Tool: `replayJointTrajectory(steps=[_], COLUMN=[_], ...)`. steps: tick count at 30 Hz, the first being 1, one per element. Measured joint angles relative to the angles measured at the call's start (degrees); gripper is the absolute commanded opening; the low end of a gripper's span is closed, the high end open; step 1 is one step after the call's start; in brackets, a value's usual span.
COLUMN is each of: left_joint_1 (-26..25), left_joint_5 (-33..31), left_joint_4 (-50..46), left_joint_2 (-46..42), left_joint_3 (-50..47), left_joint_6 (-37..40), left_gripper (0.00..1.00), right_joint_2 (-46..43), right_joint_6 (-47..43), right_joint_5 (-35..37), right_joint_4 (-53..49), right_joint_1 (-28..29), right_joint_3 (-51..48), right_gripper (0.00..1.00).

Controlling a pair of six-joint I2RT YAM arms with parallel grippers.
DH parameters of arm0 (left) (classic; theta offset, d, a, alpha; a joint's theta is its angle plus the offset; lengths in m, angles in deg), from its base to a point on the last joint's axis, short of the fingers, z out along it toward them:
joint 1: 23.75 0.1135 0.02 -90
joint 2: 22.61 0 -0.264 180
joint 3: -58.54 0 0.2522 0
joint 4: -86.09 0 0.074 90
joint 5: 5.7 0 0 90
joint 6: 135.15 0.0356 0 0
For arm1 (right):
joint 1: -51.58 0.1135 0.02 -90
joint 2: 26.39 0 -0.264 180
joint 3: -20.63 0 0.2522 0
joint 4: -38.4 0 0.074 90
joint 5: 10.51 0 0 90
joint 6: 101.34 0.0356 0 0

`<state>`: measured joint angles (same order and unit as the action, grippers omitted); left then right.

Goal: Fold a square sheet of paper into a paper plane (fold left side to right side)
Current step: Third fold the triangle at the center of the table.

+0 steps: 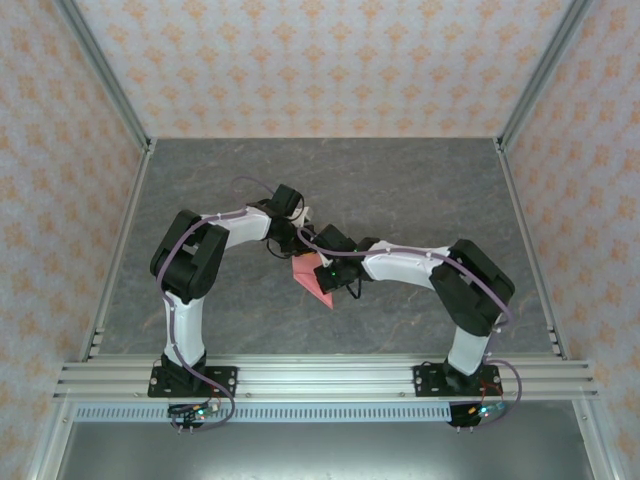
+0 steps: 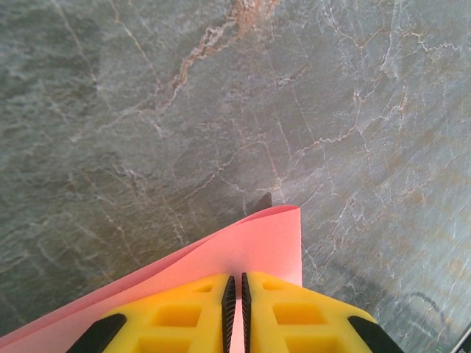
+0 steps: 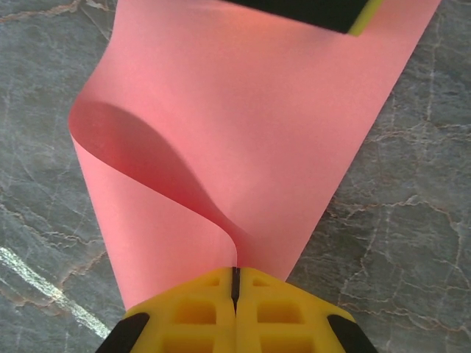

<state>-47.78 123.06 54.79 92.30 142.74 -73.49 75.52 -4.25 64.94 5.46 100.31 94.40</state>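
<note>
r gripper [image 3: 235, 285] at 6 o'clock of its wrist view clamps the pink sheet of paper [image 3: 250, 125], which curls loosely toward 9; l gripper [image 2: 235, 294] pinches its far edge at 12. risk: arms pull apart & paper tears, or curl creases skewed.

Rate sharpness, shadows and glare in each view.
Top external: even light and sharp, with no glare on the table; the paper looks small between the arms. Left wrist: the table's veining is crisp, with a small dark shadow at the paper's tip. Right wrist: the curled paper casts a soft shadow on itself, and there is a pale glare streak on the table at lower left.
</note>
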Motion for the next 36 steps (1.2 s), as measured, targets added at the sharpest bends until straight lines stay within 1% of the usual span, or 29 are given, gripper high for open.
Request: replayJointTrajectory(steps=[36], left_joint_1=[0.00], left_joint_5=[-0.07], left_joint_4=[-0.02], left_joint_2=[0.00], left_joint_3=[0.00], left_joint_6=[0.00], left_gripper=[0.15], right_joint_2=[0.74], right_joint_6=[0.00], right_joint_5=[1.29], right_joint_4=[0.39], right_joint_1=[0.00], right_joint_3=[0.00], right_gripper=[0.00])
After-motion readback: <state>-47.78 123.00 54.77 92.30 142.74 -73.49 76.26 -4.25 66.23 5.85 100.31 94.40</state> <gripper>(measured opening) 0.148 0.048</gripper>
